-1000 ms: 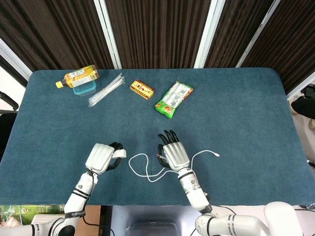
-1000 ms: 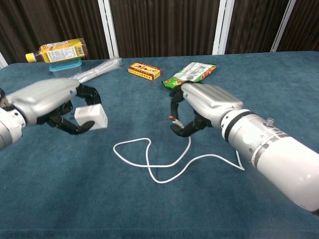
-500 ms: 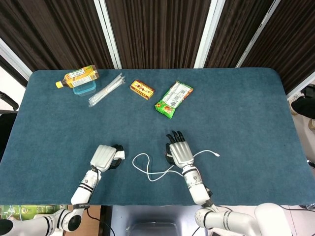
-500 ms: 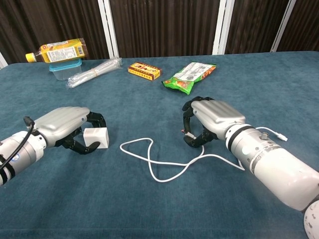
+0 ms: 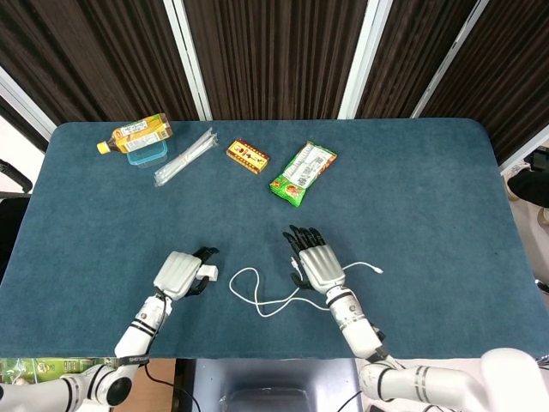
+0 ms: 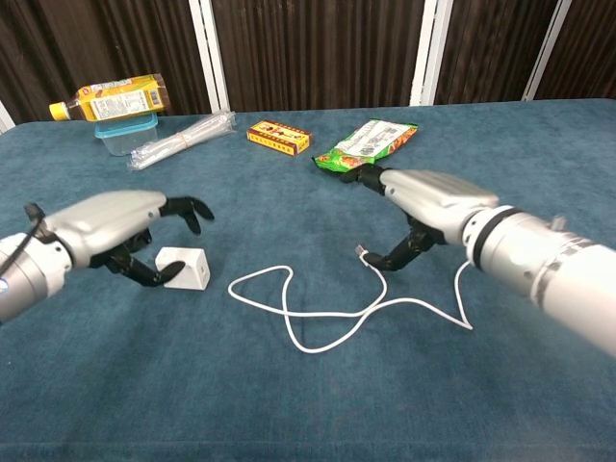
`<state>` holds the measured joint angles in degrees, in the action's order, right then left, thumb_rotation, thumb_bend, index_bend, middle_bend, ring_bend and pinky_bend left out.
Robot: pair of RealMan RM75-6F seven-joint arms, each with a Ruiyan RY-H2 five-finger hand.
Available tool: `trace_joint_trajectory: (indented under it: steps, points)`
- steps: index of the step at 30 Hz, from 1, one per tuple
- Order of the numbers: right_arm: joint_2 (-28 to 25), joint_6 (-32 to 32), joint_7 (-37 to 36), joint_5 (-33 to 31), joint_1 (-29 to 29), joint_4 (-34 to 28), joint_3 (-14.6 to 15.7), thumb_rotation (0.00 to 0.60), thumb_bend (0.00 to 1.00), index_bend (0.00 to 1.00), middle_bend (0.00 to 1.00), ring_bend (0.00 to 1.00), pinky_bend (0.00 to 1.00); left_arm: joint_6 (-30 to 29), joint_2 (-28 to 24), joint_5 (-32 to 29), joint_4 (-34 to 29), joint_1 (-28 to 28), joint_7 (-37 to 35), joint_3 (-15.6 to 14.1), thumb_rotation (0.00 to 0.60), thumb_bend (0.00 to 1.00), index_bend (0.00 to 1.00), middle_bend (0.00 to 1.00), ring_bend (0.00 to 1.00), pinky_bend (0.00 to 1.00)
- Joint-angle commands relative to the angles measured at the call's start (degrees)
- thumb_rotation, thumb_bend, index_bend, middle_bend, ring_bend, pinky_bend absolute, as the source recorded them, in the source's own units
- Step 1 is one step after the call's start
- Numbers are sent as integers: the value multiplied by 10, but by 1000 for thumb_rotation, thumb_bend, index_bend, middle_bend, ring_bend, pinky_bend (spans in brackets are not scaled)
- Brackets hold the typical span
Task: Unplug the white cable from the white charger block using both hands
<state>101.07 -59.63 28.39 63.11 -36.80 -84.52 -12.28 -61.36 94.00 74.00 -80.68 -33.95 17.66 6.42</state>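
The white charger block (image 6: 184, 269) sits on the blue worktop (image 5: 412, 197), just under and inboard of the left hand (image 6: 108, 226). That hand's fingers (image 6: 189, 206) are spread and arch over the block without closing on it; whether the lower fingers touch its near side cannot be told from either view. In the head view the block (image 5: 208, 274) pokes out just beyond the left hand (image 5: 177, 274), toward the centre of the worktop.

The white cable (image 6: 332, 310) lies loose on the worktop in one looping run between the two hands, unplugged from the block. Its plug end (image 6: 361, 252) rests just in front of the right hand (image 6: 433, 204), close to the curled lower fingers (image 6: 397, 255), with no gap visible between them. The right hand's fingers are apart and hold nothing. In the head view the cable (image 5: 249, 287) passes beneath the right hand (image 5: 318, 263), and its far connector (image 5: 378, 271) lies out to the side.

One block, one cable. Along the far edge sit one tea bottle (image 5: 135, 134) lying on one blue-lidded container (image 5: 147, 154), one clear bundle of straws (image 5: 185, 157), one small orange box (image 5: 248, 156) and one green snack packet (image 5: 303, 173).
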Motion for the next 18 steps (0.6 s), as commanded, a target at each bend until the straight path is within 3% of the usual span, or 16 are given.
trace_joint_trajectory:
  steps: [1, 8, 10, 11, 13, 15, 18]
  points:
    - [-87, -30, 29, 17, 27, -105, 22, 600, 402, 0, 0, 0, 0, -45, -44, 39, -47, 15, -7, -4, 600, 427, 150, 190, 986, 1000]
    - [-268, -101, 80, 74, 102, -283, 112, 600, 347, 0, 0, 0, 0, -115, -160, 100, -149, 58, -34, -28, 600, 418, 141, 179, 892, 968]
    - [-312, -141, 89, 110, 136, -308, 147, 600, 346, 0, 0, 0, 0, -136, -205, 119, -172, 79, -60, -45, 600, 416, 133, 175, 581, 728]
    - [-326, -161, 86, 129, 153, -310, 162, 600, 346, 0, 0, 0, 0, -149, -222, 128, -177, 90, -73, -52, 600, 416, 129, 160, 376, 535]
    - [-351, -207, 60, 171, 194, -298, 193, 600, 347, 0, 0, 0, 0, -188, -248, 154, -173, 119, -106, -70, 600, 415, 128, 113, 99, 204]
    - [-365, -245, 8, 197, 228, -277, 210, 600, 347, 0, 0, 0, 0, -224, -257, 166, -157, 147, -139, -84, 600, 414, 129, 66, 10, 47]
    - [-377, -299, -90, 216, 280, -225, 226, 600, 323, 0, 0, 0, 0, -248, -267, 154, -134, 187, -201, -105, 600, 420, 110, 19, 0, 0]
